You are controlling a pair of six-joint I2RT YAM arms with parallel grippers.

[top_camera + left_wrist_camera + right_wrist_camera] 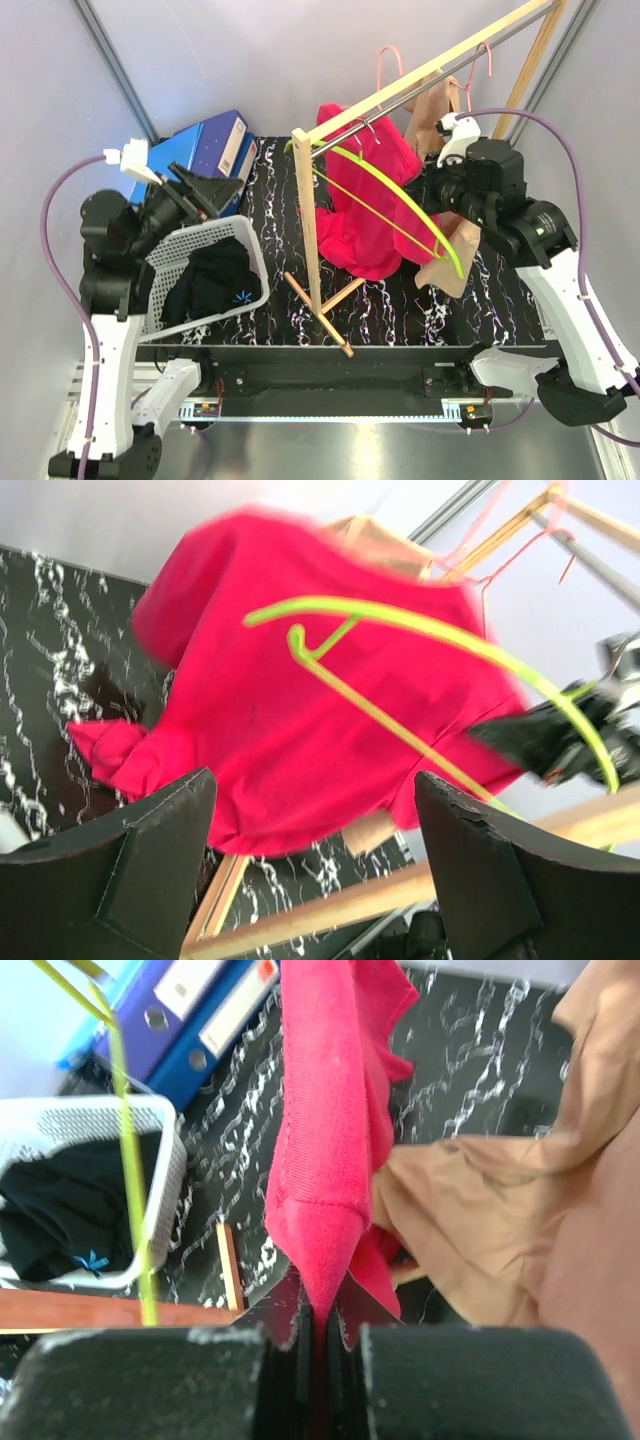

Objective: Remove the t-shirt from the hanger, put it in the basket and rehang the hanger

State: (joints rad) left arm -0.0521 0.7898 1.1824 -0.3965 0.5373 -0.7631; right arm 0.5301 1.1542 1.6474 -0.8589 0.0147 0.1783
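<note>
Clamped tight on red t-shirt [320, 1160] fold at right gripper [315, 1335]. Spread wide at left gripper [315, 815], holding nothing, facing green hanger [350, 602].

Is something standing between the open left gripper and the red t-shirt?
Yes. Seen from above, the rack's wooden post stands between the left gripper and the red t-shirt; the green hanger also crosses in front of the fabric.

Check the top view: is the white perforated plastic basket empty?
No, a crumpled black garment lies inside the white perforated plastic basket.
</note>
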